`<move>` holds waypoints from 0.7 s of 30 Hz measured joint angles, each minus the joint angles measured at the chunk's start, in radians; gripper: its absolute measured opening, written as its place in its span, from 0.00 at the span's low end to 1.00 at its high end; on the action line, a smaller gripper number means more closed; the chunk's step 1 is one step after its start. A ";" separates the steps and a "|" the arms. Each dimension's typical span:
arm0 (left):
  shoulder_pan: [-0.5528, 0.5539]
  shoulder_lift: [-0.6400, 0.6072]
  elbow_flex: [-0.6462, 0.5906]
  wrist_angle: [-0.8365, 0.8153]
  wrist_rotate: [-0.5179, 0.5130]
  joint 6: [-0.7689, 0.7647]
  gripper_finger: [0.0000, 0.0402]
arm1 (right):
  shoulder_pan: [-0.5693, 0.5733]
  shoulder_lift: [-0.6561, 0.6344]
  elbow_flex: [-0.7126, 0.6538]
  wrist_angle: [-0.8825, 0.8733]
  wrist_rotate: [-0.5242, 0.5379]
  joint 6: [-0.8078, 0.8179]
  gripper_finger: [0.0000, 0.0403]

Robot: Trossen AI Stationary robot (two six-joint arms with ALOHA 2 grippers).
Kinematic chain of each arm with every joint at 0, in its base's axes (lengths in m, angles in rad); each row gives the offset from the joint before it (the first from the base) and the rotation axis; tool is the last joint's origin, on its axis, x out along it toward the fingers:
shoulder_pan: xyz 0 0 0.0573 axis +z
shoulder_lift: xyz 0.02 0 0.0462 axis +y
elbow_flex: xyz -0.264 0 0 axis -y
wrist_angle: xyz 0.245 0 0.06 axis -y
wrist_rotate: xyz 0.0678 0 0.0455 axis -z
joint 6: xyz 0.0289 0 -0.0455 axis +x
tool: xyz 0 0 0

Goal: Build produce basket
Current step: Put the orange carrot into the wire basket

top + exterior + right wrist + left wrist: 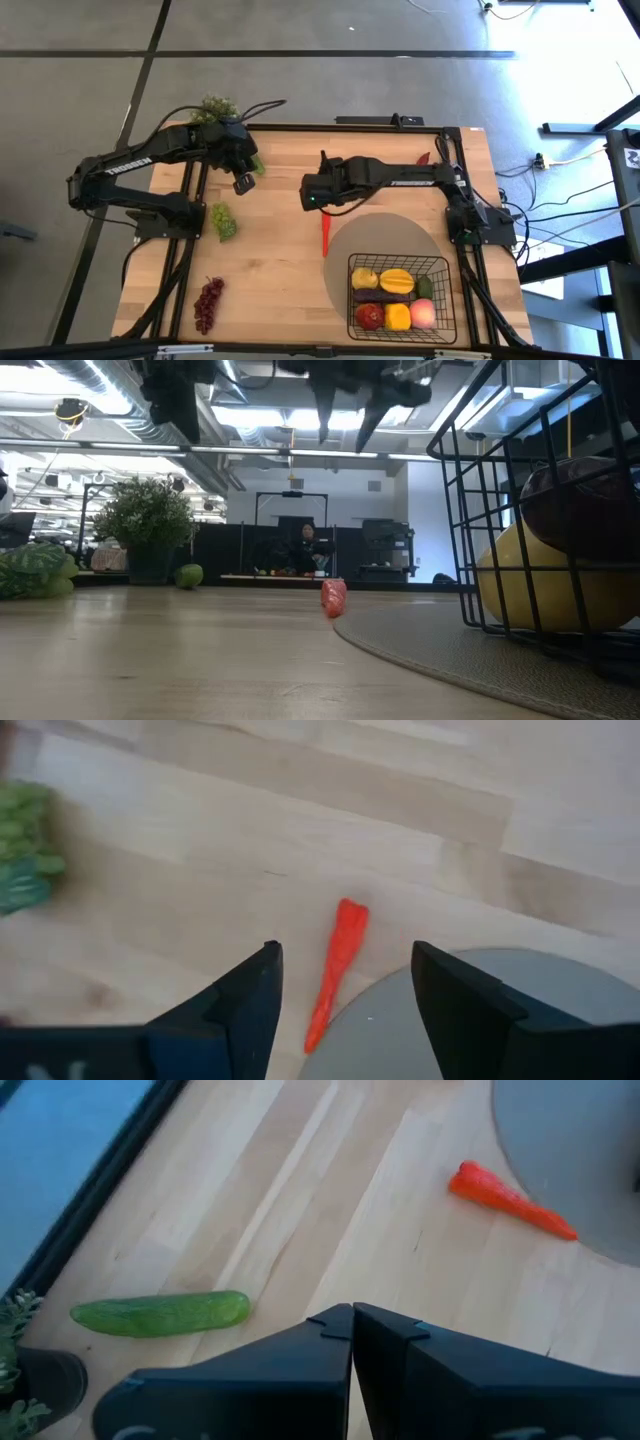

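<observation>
Pale wooden table [280,270], planked, framed by dark rails. Near the middle, a red chili [325,235] lying flat, its tip at the edge of a round grey mat [385,240] that covers the right part toward the near edge. On the mat, at the near right corner, a black wire basket [402,297]. Toward the left edge, green grapes [224,221]; near the near left corner, purple grapes [207,303]. By the far left corner, a cucumber [160,1313] and a potted plant [216,107].
</observation>
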 joint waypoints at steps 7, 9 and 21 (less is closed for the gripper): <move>0.000 -0.064 0.001 0.005 0.000 -0.020 0.00 | -0.056 -0.002 -0.138 0.212 -0.044 0.000 0.52; 0.000 -0.084 0.001 0.004 0.000 -0.022 0.00 | -0.069 -0.002 -0.184 0.262 -0.053 -0.001 0.52; 0.000 -0.153 0.001 0.001 0.020 0.031 0.00 | -0.107 -0.002 -0.449 0.467 -0.208 0.073 0.52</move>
